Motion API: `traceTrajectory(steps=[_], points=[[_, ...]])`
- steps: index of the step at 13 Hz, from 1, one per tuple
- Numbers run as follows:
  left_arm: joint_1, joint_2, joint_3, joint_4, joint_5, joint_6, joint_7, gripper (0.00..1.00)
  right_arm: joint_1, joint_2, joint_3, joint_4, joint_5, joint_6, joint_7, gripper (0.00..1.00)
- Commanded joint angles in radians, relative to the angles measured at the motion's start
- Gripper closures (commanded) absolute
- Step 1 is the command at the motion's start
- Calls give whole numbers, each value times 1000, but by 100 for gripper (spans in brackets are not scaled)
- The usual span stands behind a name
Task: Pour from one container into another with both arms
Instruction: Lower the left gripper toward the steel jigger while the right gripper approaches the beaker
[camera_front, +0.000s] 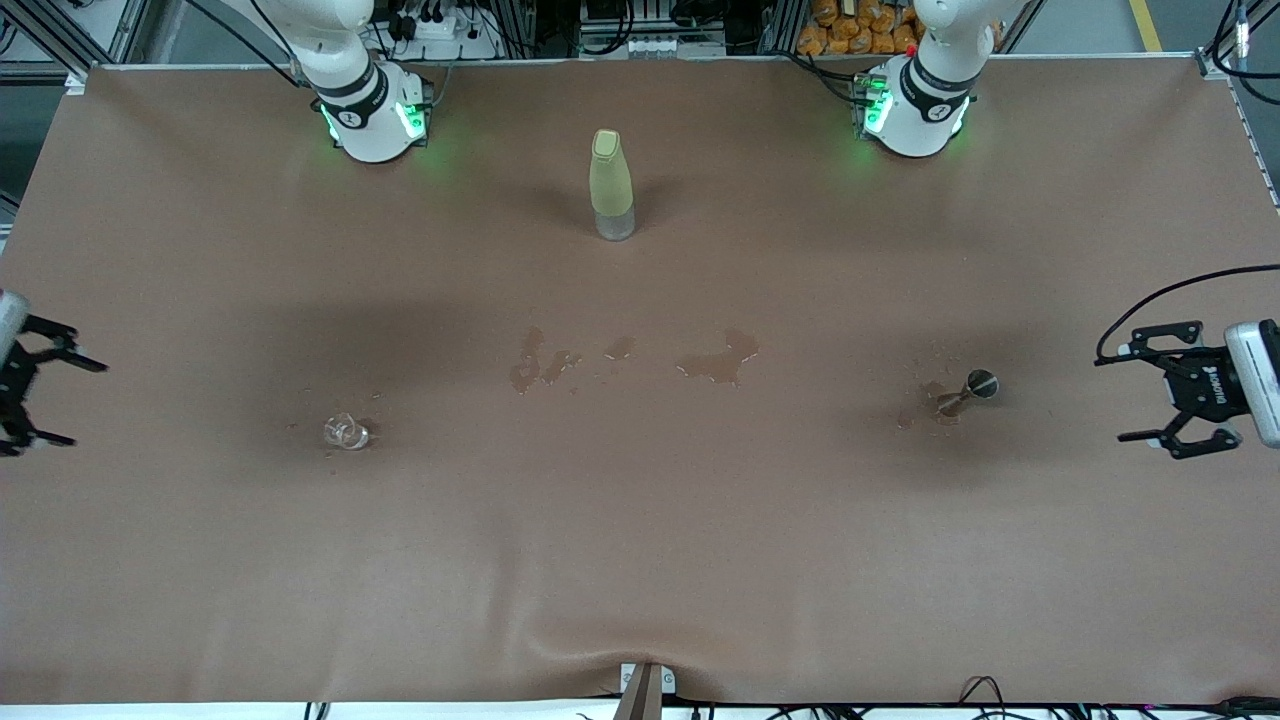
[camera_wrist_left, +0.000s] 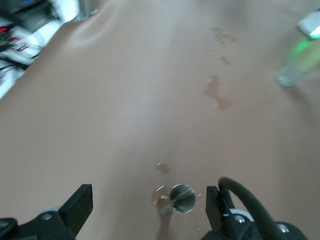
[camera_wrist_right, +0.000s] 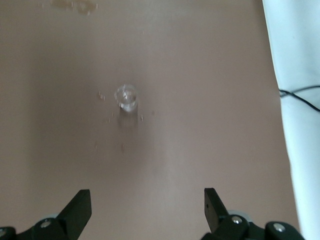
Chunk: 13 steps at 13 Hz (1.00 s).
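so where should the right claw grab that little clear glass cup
Around its side wall, coming in level from the right arm's end of the table, where the open right claw is moving. The clear glass cup looks upright and stemless, so its wall is the only hold that would leave the mouth free for pouring.

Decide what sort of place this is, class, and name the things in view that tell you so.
Probably a robotics lab or test workshop. Two robot arms are fixed along one edge of a brown-covered table, metal framing and cables surround it, and only a few props sit out: a bottle, a glass cup and a stemmed cup among spill stains.
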Motion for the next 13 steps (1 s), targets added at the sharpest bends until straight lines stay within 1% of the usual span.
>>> traceTrajectory(steps=[1,4,7,10,13], points=[[54,88,-9,7,-60,-108,155,0,-5,84,-25,22,169,0,-117,0],[105,185,-10,-33,-77,-148,304,0,-6,173,-63,22,313,1,-252,0],[103,244,-9,-57,-85,-162,462,0,-6,250,-91,18,431,-5,-380,0],[100,294,-9,-79,-111,-160,488,0,-18,325,-93,7,545,-26,-512,0],[94,345,-9,-74,-112,-134,545,0,-29,383,-93,-4,625,-49,-616,0]])
